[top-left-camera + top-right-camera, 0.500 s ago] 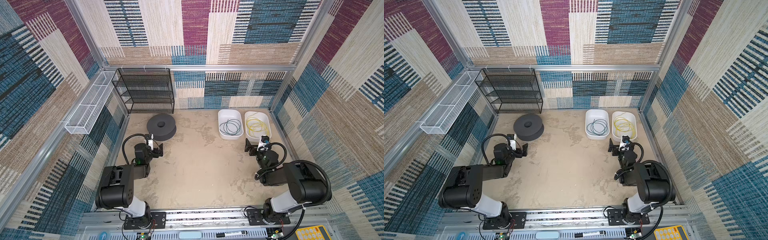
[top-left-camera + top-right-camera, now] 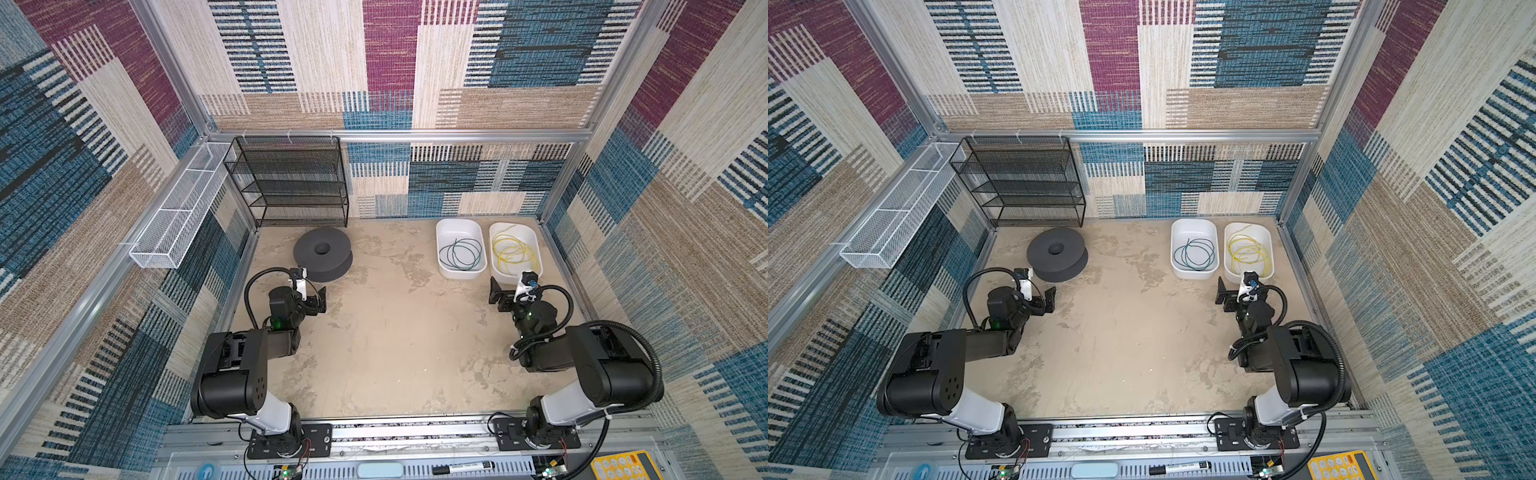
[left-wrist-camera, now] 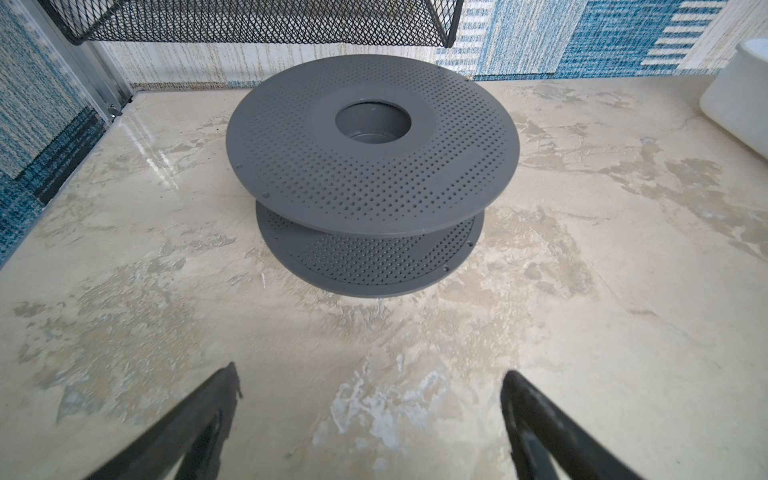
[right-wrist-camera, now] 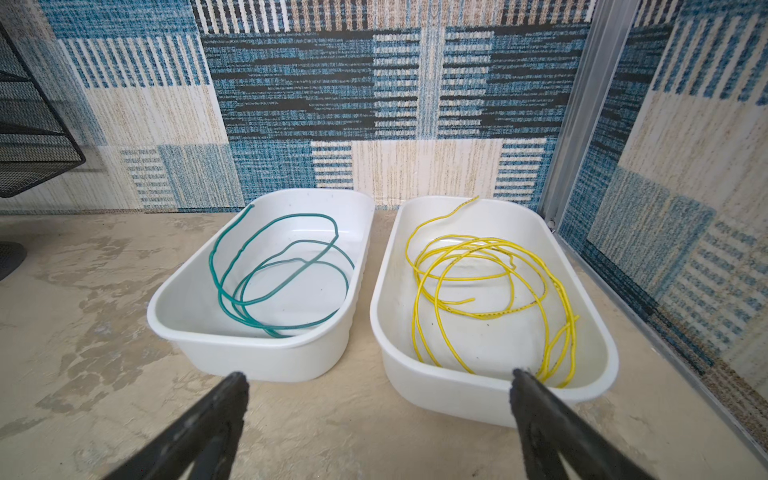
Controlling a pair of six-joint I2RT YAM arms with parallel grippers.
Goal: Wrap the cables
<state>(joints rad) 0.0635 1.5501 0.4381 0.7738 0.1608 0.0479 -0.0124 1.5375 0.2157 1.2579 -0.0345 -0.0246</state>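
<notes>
— Cables first: how many, and where do they lie?

— Two. The teal-green cable (image 4: 257, 323) lies in loose loops inside the inner white tub (image 4: 270, 361). The yellow cable (image 4: 473, 241) lies in loose loops inside the outer white tub (image 4: 449, 395), the one by the side wall. The two tubs stand side by side, just apart, at the far right of the table (image 2: 395, 332).

— And the right gripper (image 4: 379, 374)?

— Its jaws are spread wide with nothing between them. It sits low in front of both tubs and faces them. In the right wrist view one jaw tip overlaps the near rim of the outer white tub, but I cannot tell whether it touches. Neither cable is touched.

— The left gripper (image 3: 370, 374)?

— The same: jaws wide apart and holding nothing. It faces the spool (image 3: 374, 178), near it but clear of it.

— How many spools?

— One, dark grey, lying flat on the table with two perforated flanges and a hollow hub. No cable is on it. It is well apart from the tubs.

— What else is there?

— One black mesh rack (image 2: 291, 183) against the back wall, just behind the spool, and one white wire basket (image 2: 178, 220) hung on the left wall.
</notes>
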